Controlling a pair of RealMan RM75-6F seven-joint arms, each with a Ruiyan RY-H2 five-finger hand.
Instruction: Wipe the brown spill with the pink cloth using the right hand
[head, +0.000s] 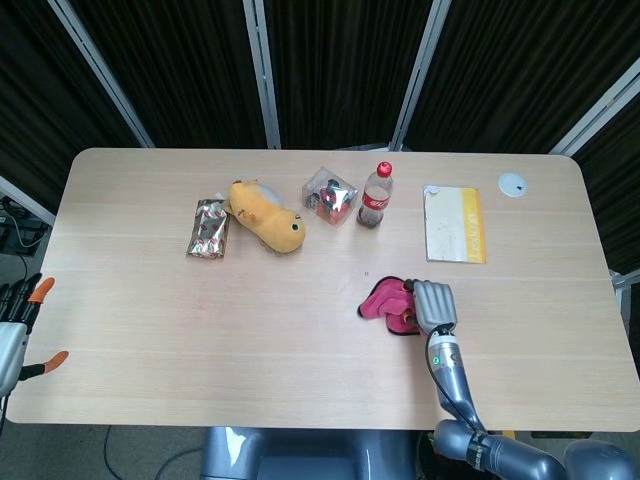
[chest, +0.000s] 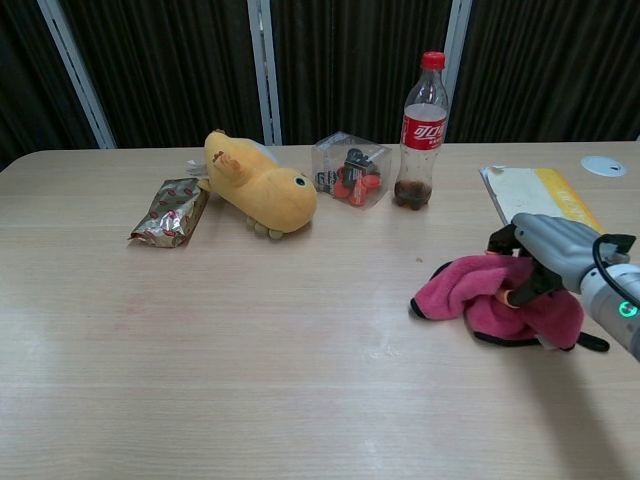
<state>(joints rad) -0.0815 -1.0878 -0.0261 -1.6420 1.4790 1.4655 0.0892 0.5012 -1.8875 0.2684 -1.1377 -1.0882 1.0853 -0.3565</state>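
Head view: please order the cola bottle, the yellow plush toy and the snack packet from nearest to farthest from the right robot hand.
From the right robot hand:
1. Cola bottle, behind it, slightly left.
2. Yellow plush toy, further left.
3. Snack packet, leftmost.

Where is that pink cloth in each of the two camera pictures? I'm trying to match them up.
Head view: the pink cloth lies right of centre on the table, under the right hand, below the cola bottle.
Chest view: the pink cloth lies at the right, in front of the cola bottle, with the right hand resting on it.
Shared landmark: the cola bottle.
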